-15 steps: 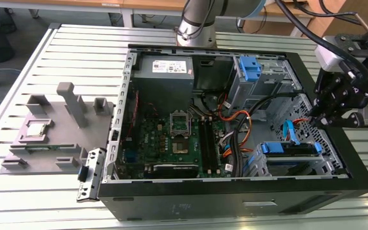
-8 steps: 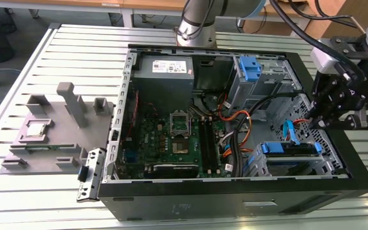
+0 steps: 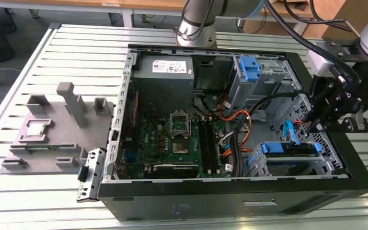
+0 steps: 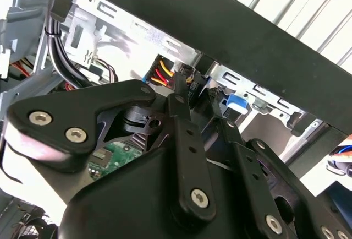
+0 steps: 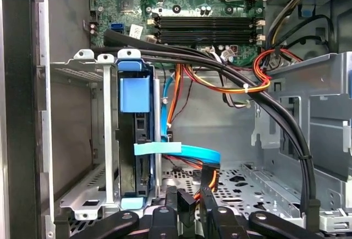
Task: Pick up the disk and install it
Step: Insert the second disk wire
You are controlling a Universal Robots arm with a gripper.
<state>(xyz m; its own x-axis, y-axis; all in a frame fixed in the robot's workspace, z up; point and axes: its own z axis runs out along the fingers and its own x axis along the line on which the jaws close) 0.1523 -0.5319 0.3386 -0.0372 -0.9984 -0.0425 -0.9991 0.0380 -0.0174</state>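
The disk [image 3: 291, 148], edge-on in its blue carrier frame, sits inside the metal drive cage at the lower corner of the open computer case, on the exterior view's right. In the first wrist view the disk [image 5: 135, 93] stands in the cage slot with its blue tab towards me. My gripper [image 3: 316, 128] hovers inside the case just above and beside that cage. Its black fingertips [image 5: 179, 201] are close together with nothing between them. The second wrist view shows my gripper [image 4: 195, 100] near the case's black edge.
Black cable bundle [image 5: 264, 98] and a blue flat cable [image 5: 187, 152] cross the space beside the cage. Motherboard [image 3: 178, 139] fills the case middle; the grey box with a white label [image 3: 165, 67] lies at the back. Another blue frame [image 3: 250, 67] sits in the upper bay. A grey fixture [image 3: 50, 129] rests on the slatted table.
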